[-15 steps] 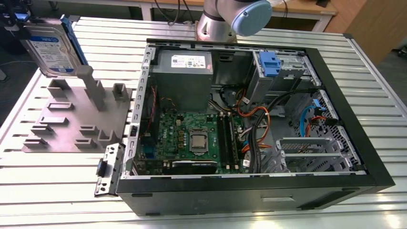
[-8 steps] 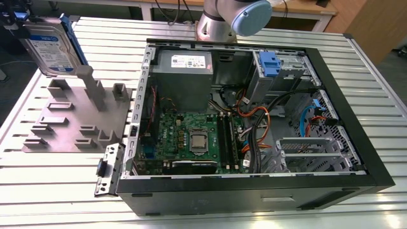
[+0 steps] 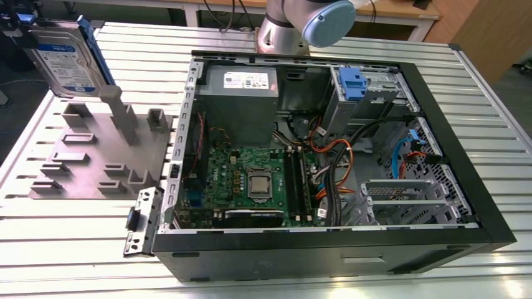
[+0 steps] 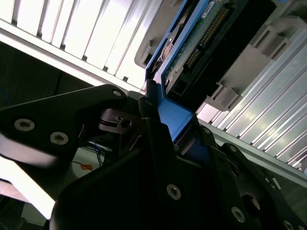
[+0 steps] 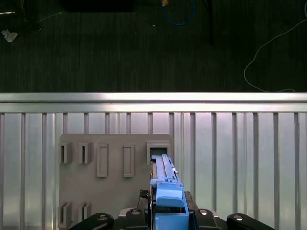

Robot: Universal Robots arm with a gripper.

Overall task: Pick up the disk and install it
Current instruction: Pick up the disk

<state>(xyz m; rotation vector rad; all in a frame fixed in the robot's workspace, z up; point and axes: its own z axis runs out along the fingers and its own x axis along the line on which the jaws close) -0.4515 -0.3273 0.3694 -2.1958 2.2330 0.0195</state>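
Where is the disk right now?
In the exterior view's upper left, the disk stands upright over the grey fixture plate, left of the open computer case, its blue bracket clamped in the gripper.

Open computer case, grey fixture plate, slatted aluminium table

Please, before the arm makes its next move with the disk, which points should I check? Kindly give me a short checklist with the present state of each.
1. Pincer shut on the disk: ok.
2. Disk lifted free of the grey fixture: cannot tell.
3. Computer case open on its upper side: ok.
4. Cables out of the disk's way inside the case: cannot tell.
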